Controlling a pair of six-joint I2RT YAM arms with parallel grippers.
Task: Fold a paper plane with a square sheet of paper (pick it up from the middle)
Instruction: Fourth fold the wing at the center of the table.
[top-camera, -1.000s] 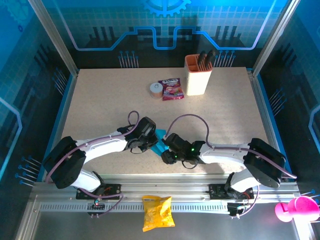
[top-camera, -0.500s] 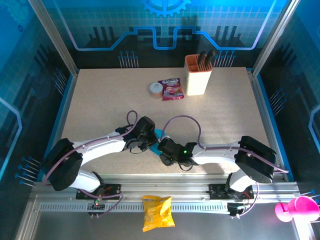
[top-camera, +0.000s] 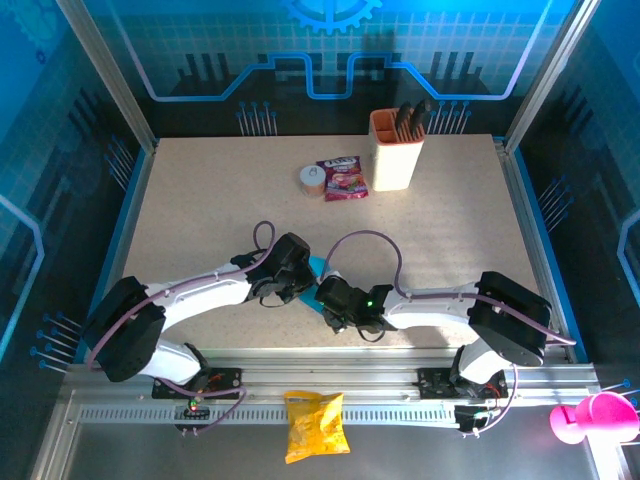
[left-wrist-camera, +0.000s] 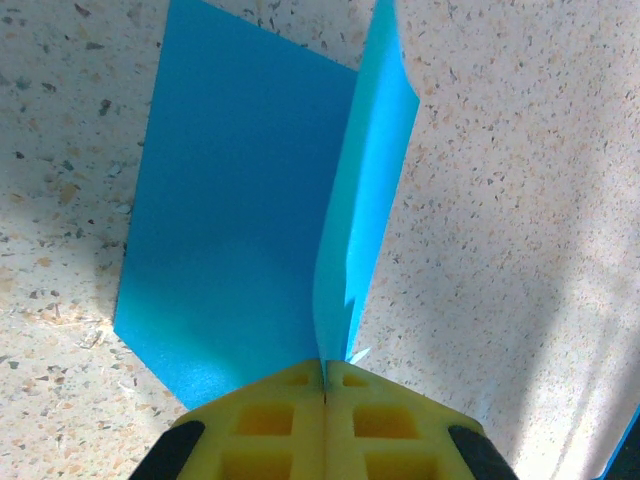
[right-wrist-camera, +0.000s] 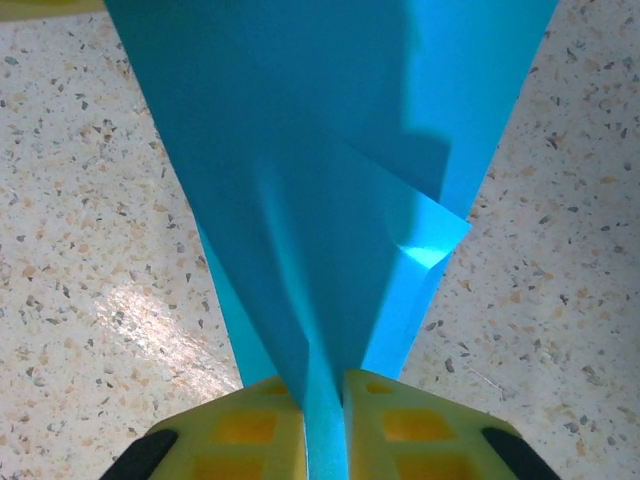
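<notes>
Left fingers (left-wrist-camera: 322, 372) clenched and right fingers (right-wrist-camera: 300, 392) still closing on the square sheet of paper (top-camera: 316, 266) over the near middle of the tabletop (top-camera: 440, 230).

Largest in the top view, the speckled tabletop is crossed by the left arm (top-camera: 190, 300) and the right arm (top-camera: 450, 305), which are bent inward from their bases so that the wrists all but touch. Between the wrists the sheet is seen only as cyan slivers, its larger part being hidden beneath them. It lies well apart from the orange holder (top-camera: 397, 150) and the snack packet (top-camera: 342, 178) at the far side.

The left fingers are pressed pad against pad on the near end of an upright flap (left-wrist-camera: 370, 180), which rises beside a flat panel (left-wrist-camera: 240, 220) lying on the tabletop. The right fingers are still closing upon a narrow ridge of the same sheet, which fills the slot between the pads and widens away from them. A small turned corner (right-wrist-camera: 430, 250) is shown at its right edge.

In each wrist view the long axis of the sheet runs straight ahead of the fingers. The sheet is thus held from the left while the right grip closes, and neither arm is judged the nearer. The coming crease is judged to depend on the two grips being opposed along one shared ridge.
</notes>
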